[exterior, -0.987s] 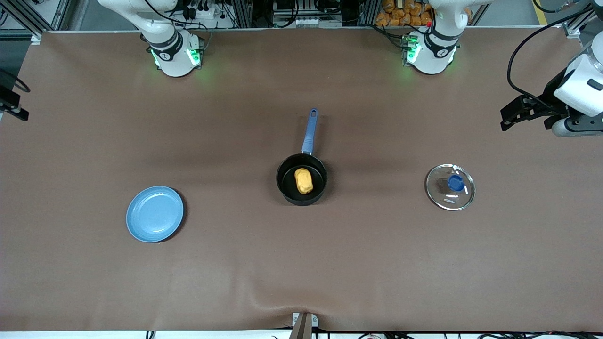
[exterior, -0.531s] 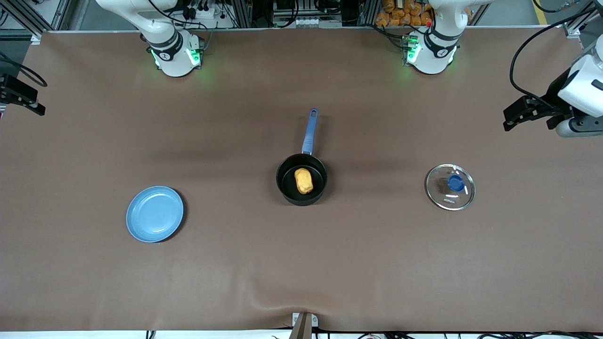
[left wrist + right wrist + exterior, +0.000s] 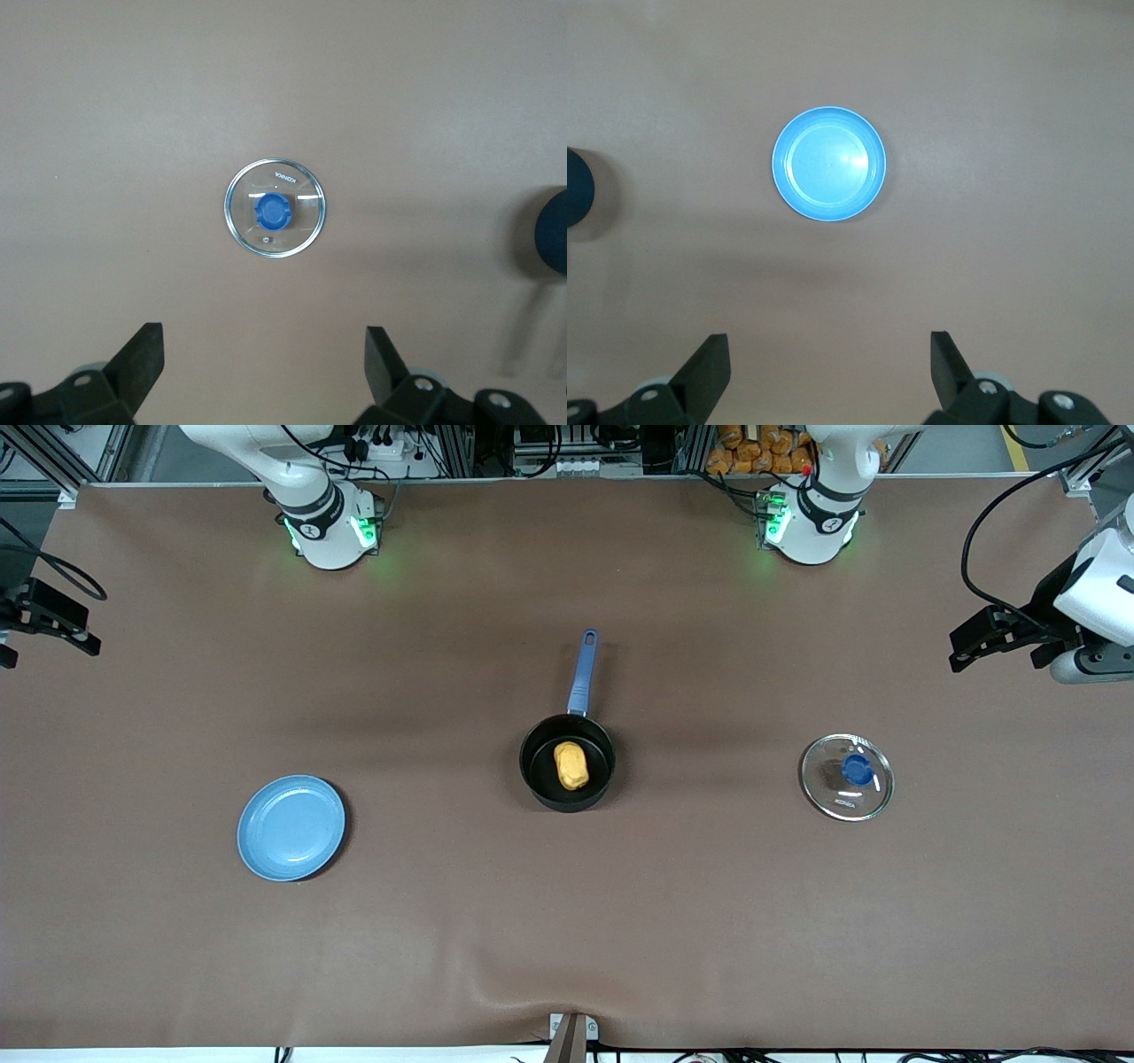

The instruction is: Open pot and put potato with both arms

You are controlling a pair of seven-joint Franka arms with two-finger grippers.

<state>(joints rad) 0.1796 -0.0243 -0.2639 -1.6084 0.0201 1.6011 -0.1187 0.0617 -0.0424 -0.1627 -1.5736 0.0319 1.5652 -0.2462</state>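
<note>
The pot [image 3: 567,763] stands open mid-desk [image 3: 567,921] with the potato [image 3: 571,765] inside, well apart from both pincers. The wrist views show the pincers' state. The left pincer [image 3: 261,363], spread and empty, hangs high over the lid [image 3: 275,208], which lies flat on the desk. The right pincer [image 3: 828,363], likewise spread and empty, hangs over the plate [image 3: 829,164].

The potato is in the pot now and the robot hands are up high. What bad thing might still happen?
Not much, I think. The potato lies inside the pot, and both grippers, left and right, are open and hold nothing. One risk: the pot's long blue handle sticks out toward the arm bases, so a low-swinging arm might bump it. Another: the glass lid lies on the table, where a descending gripper might knock it.
</note>
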